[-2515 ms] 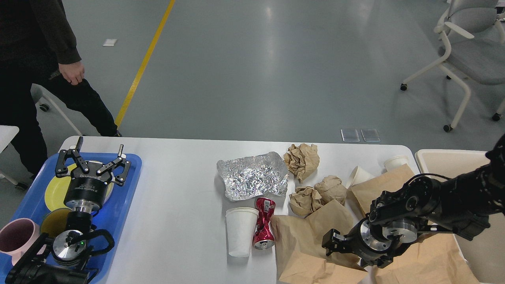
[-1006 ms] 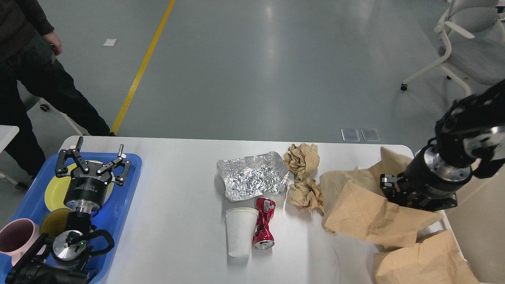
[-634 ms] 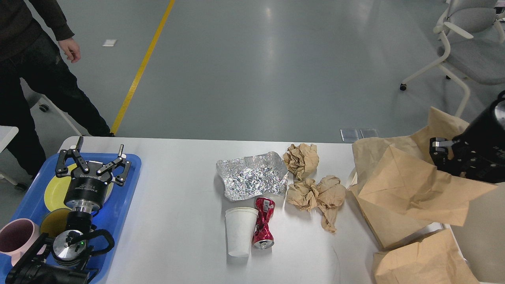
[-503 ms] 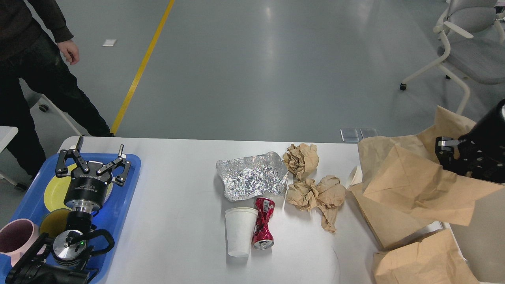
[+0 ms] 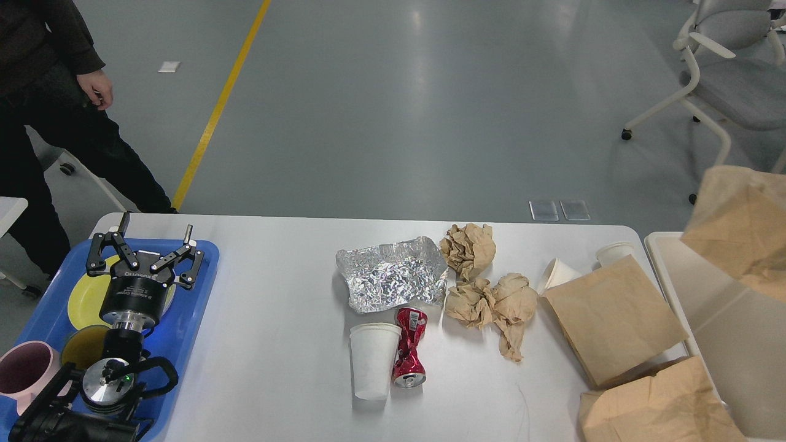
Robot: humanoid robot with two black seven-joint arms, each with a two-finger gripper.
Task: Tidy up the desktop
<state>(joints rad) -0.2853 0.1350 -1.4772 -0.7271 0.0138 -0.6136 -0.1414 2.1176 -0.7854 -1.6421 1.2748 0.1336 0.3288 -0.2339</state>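
A grey floor with a yellow line lies behind the wide white tabletop point(image 5: 276, 344), the desktop to be tidied, which fills the lower frame. At far left a blue tray point(image 5: 184, 331) holds plates and a pink cup point(image 5: 24, 368); above it hovers the left gripper point(image 5: 145, 252), its fingers point(image 5: 98, 255) spread wide and empty. Plenty seems left to clear: crumpled foil point(image 5: 393, 275), a white cup point(image 5: 371, 361), a crushed red can point(image 5: 410, 355), paper wads point(image 5: 470, 245), flat brown bags point(image 5: 614, 316). At right, one bag point(image 5: 737, 230) hangs over the cream bin point(image 5: 724, 319); the right gripper is out of view.
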